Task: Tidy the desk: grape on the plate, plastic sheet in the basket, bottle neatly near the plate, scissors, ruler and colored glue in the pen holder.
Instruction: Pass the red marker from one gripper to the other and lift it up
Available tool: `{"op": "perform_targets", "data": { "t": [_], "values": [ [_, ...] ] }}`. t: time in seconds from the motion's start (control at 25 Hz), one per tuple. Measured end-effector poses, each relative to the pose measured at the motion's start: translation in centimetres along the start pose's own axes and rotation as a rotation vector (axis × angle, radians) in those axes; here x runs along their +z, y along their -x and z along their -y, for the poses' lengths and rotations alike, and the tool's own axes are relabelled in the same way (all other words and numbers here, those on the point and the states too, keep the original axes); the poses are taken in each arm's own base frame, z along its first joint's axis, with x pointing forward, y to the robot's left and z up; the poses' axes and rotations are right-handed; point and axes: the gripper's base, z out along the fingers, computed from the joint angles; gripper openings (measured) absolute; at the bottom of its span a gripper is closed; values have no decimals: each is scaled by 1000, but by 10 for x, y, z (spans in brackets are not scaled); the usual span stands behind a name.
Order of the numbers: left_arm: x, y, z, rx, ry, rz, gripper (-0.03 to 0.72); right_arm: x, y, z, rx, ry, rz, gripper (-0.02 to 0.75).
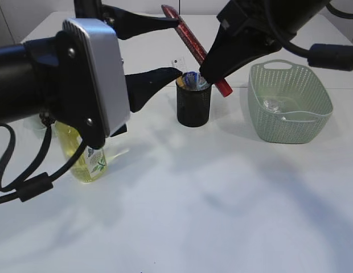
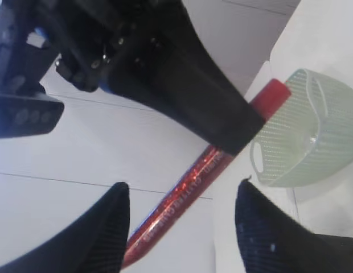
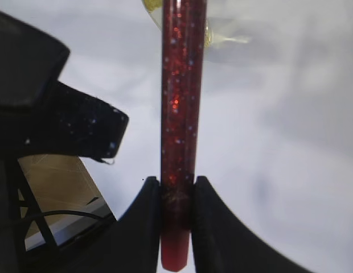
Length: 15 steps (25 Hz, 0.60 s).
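**Glue stick pinched above pen holder**

Colored glue [image 3: 177,114]: long red glittery tube, tilted, pinched near its lower end by right gripper [image 3: 176,196], fingers pressed on both sides. Just below those fingers, black mesh pen holder [image 1: 193,105], items already inside. Left gripper [image 2: 182,224] spread, holding nothing, close beside the tube. Beyond: green basket [image 1: 290,122]; yellow bottle [image 1: 85,159] partly hidden behind left arm.
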Motion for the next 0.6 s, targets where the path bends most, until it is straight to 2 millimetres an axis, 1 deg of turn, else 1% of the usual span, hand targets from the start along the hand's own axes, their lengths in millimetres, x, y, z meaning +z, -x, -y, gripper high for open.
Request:
{"op": "perform_targets", "data": {
  "t": [0.2,0.32,0.44,0.6],
  "values": [
    [10,-1,11,51,24,51,432,0,0,0,21,5,3,133],
    [15,-5,16,62,42,40,432,0,1,-1,42,10,5,133],
    [19,-9,17,69,91,20,432,0,1,-2,62,27,14,133],
    [19,-11,13,48,134,-5,432,0,3,-5,88,51,26,133]
  ]
}}
